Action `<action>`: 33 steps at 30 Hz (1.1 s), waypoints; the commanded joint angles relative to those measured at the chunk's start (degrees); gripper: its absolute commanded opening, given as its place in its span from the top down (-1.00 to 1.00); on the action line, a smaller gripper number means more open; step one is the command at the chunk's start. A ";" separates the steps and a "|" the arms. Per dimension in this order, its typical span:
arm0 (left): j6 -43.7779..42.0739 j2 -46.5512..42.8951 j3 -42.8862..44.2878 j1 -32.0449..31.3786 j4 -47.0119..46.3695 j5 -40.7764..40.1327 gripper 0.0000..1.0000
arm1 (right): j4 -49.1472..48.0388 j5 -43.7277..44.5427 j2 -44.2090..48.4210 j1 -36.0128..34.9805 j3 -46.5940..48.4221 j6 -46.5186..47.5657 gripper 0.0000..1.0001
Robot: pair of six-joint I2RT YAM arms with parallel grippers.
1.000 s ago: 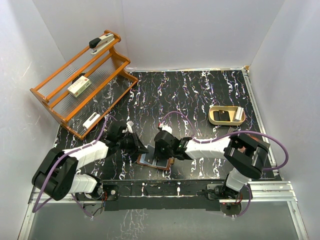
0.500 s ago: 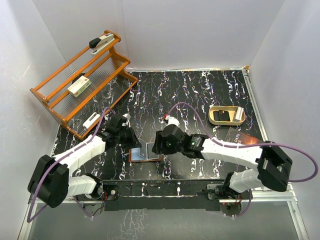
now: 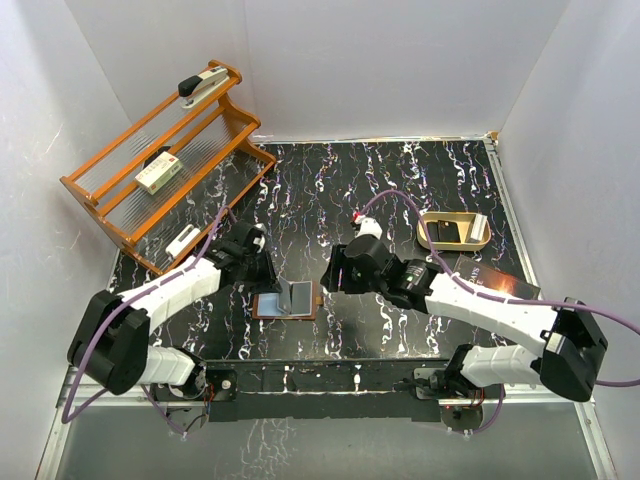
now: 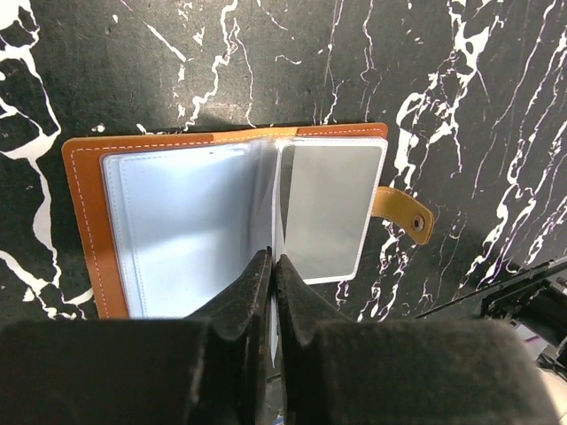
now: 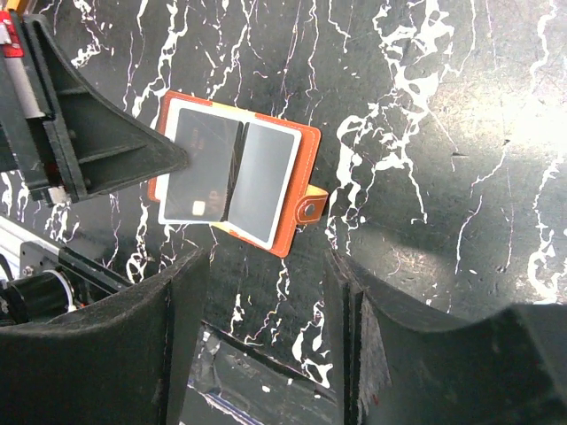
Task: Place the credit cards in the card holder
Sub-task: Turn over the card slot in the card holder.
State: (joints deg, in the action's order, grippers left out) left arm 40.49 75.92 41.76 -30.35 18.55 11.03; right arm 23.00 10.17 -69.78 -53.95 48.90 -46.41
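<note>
Top external view takes in the black, white-veined table [image 3: 420,190], with an orange wooden rack [image 3: 205,140] at its far left corner. The right gripper [image 5: 264,266] hangs with its fingers spread wide and nothing between them. It is off to the right of the card holder [image 4: 86,230] and clear of it. The card holder lies open and flat on the table near the front edge, pale pockets up, between the two grippers. The left gripper [image 4: 272,261] sits right over the holder's spine, its jaws pressed almost together on a thin sheet that its own wrist camera sees edge-on. From the right wrist this looks to be one of the holder's own clear plastic pocket pages, tilted over the half of the holder away from the snap tab [image 4: 403,215]. The snap tab sticks out from the holder's right side, unfastened.
</note>
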 commanded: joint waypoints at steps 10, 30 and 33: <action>4.14 1.17 1.63 -2.88 -3.07 5.01 0.31 | -0.40 0.26 3.27 2.39 -0.21 2.03 -0.08; 3.54 -4.71 6.81 -5.60 3.06 1.58 -0.94 | 11.77 5.53 -2.35 17.01 13.43 15.26 -0.18; -0.29 -6.49 10.76 -5.60 9.40 0.48 -0.97 | 13.47 7.59 -5.93 21.58 18.01 18.43 -0.19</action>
State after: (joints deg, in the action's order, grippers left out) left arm 45.84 73.25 46.68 -35.97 17.76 14.22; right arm 33.65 13.47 -72.77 -37.41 59.94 -34.52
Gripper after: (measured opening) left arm 0.978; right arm 0.591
